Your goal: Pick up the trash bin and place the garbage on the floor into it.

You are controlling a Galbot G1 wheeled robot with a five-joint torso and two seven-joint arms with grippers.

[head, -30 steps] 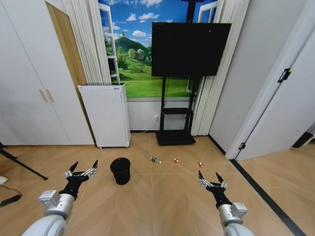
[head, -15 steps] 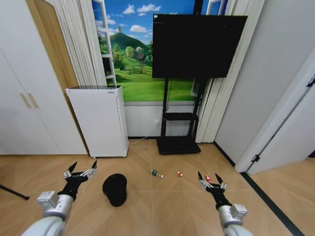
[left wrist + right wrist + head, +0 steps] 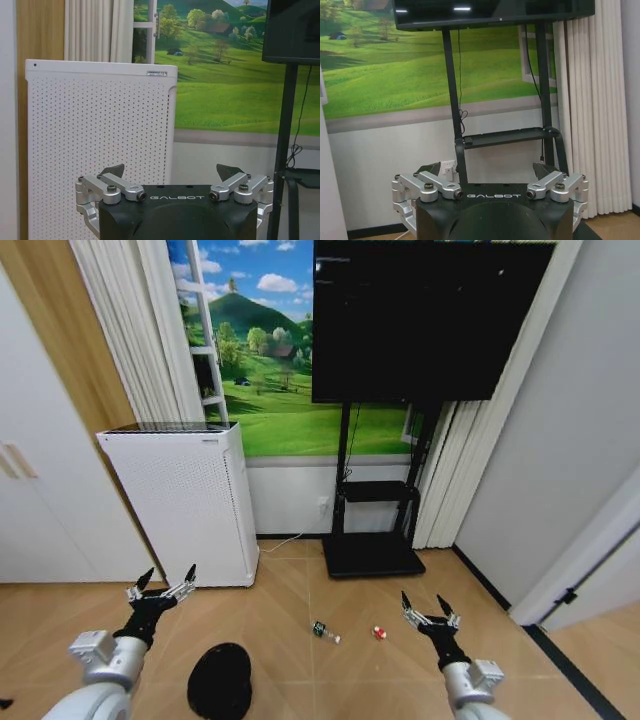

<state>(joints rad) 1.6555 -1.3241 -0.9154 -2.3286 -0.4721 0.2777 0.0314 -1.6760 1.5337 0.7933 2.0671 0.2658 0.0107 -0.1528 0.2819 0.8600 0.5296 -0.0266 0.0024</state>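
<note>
1. The bin [image 3: 220,681] sits on the wood floor low in the head view, black and round, just in front of the left arm and a little to its right.
2. The left gripper [image 3: 161,587] hangs above the floor, above and to the left of the bin, not touching it. Its fingers are spread wide and hold nothing.
3. In the left wrist view the same left gripper [image 3: 174,175] points at the white perforated unit [image 3: 100,145], its two dark tips well apart.
4. The right gripper [image 3: 427,612] hovers over the floor on the right side, fingers also splayed and empty.
5. The right wrist view shows the right gripper [image 3: 486,170] facing the black TV stand [image 3: 500,135] and the white curtain [image 3: 595,100].
6. A small clear bottle [image 3: 322,631] with a green label lies on the floor between the two grippers, near the middle.
7. A red-and-white wrapper [image 3: 380,633] lies just to the bottle's right, close to the right gripper's left finger but apart from it.
8. The TV [image 3: 415,320] hangs above the stand, against the landscape mural [image 3: 260,360].
</note>
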